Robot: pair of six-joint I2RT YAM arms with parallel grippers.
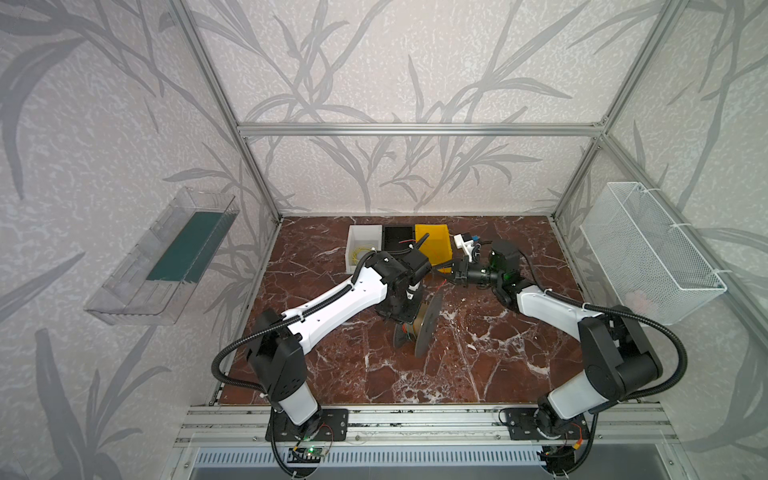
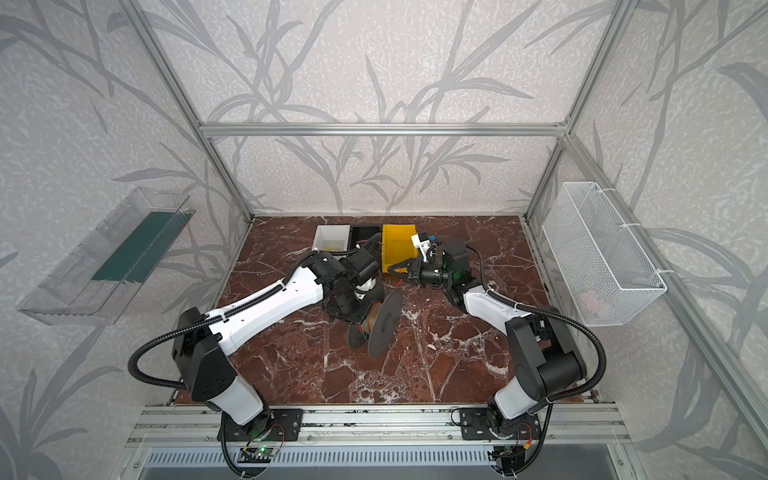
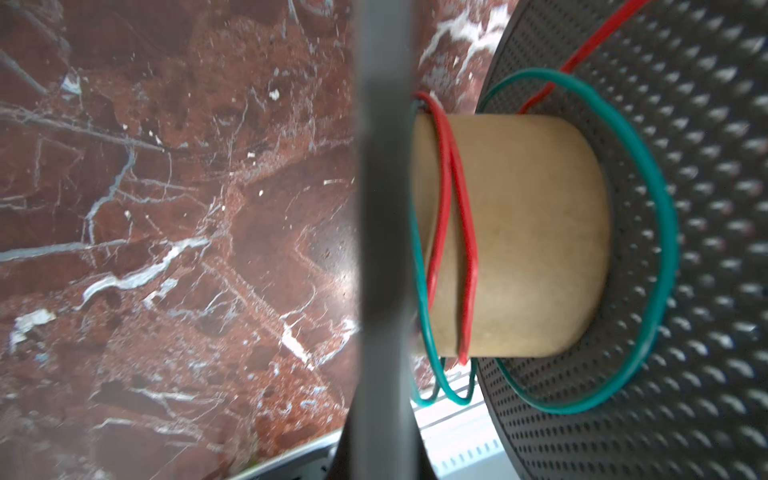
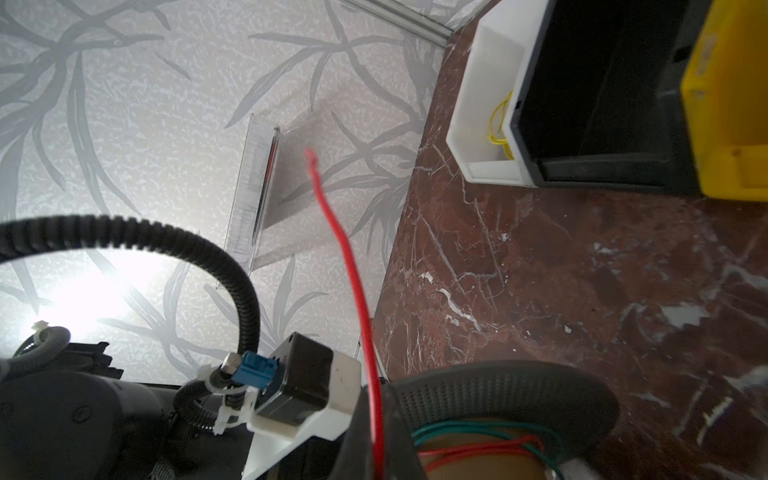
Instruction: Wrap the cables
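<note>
Top views, table: a dark red marble table (image 1: pixel 478 365) with white veins.
Top views, bins: three bins stand in a row at the far side, each touching the next. The white bin (image 1: pixel 352 249) is left, the black bin (image 1: pixel 397 237) is in the middle, and the yellow bin (image 1: pixel 434 243) is right.
Top views, yellow cable: the thin loops of the yellow cable (image 1: pixel 360 254) lie inside the white bin.
Top views, spool: the dark grey perforated spool (image 2: pixel 384 324) is near the middle of the table, on its edge and tilted.
Top views, left gripper: the left gripper (image 1: pixel 403 316) comes down on the left flange (image 1: pixel 400 337) of the spool. Its fingers are hidden under the wrist.
Top views, right gripper: the right gripper (image 1: pixel 438 271) is in the air just in front of the yellow bin and points left. Its fingers are almost together.
Left wrist view, grip: the left flange runs edge-on and blurred through the middle, and the gripper is clamped on it.
Left wrist view, red cable: the red cable (image 3: pixel 473 266) makes two turns round the cardboard core (image 3: pixel 532 232), close to the left flange. One strand leaves across the right flange (image 3: pixel 715 291).
Left wrist view, green cable: the green cable (image 3: pixel 669 232) lies in a wide loose loop against the right flange.
Right wrist view, red cable: a free piece rises from the spool, and its end is in the air, touching nothing.
Right wrist view, right gripper: the fingers do not show clearly.
</note>
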